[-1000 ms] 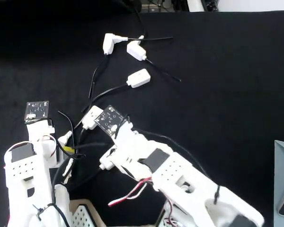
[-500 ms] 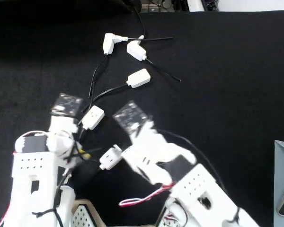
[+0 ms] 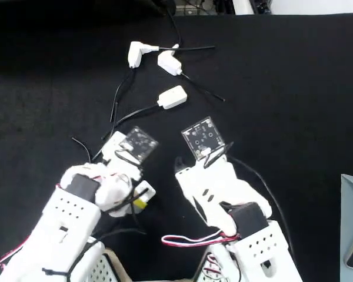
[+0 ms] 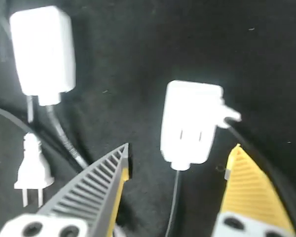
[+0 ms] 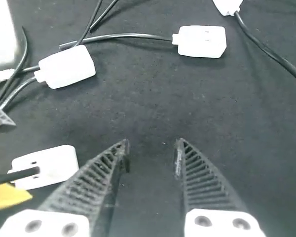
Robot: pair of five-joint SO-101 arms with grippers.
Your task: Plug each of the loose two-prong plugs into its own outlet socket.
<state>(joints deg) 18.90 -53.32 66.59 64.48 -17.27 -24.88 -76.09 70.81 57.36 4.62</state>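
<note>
Progress is looking nil: plug (image 4: pixel 32 170) and socket (image 4: pixel 190 118) are lying apart, unmated. Left gripper (image 4: pixel 181 148) is gaping around that socket; right gripper (image 5: pixel 151 143) is hanging apart, holding nothing.

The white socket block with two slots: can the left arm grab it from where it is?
Probably yes. The left gripper is open, with the socket block lying between its fingertips; only the block's own thin cord runs through the gap.
</note>
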